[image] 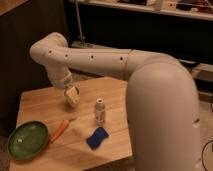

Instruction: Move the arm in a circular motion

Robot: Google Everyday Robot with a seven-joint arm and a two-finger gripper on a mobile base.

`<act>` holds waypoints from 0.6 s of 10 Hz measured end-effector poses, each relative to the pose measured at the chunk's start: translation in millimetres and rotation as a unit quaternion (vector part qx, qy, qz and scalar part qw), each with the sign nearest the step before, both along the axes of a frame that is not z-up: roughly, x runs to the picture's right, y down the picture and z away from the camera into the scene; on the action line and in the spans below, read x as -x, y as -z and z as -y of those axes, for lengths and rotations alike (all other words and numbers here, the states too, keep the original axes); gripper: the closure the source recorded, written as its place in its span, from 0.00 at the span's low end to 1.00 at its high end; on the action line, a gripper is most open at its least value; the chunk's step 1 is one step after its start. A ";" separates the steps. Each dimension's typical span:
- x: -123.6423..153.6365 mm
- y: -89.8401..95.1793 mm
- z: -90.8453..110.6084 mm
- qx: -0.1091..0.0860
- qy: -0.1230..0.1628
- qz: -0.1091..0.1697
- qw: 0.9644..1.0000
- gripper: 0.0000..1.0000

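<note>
White arm (100, 57): shell is reading as smooth plastic with a soft satin sheen, catching light along the rounded joints; small dark holes are dotting it. Tan claw (72, 95), hanging well above the back left of the table (45, 107), is looking like matt yellowish plastic. Tabletop is showing pale wood, grain visible, low sheen. Green bowl (27, 140) is gleaming: glaze or glossy plastic, cannot tell. Blue sponge (97, 138) is looking soft and matt. Small bottle (100, 111) is appearing smooth, whitish. Orange carrot (59, 131) is looking matt.

A light wooden table (40, 107) stands before a dark wall (22, 35) and shelving (165, 25) in dim light.
</note>
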State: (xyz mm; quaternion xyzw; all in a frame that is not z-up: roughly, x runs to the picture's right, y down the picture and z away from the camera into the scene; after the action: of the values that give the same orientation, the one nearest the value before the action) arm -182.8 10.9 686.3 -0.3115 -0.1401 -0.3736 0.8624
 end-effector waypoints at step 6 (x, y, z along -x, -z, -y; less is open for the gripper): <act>-88.0 -41.4 51.0 0.003 -0.089 -0.078 0.993 0.20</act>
State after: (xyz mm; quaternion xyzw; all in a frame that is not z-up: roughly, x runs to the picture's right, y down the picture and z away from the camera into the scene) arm -94.8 -40.1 727.6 -0.3289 -0.1004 -0.2696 0.8995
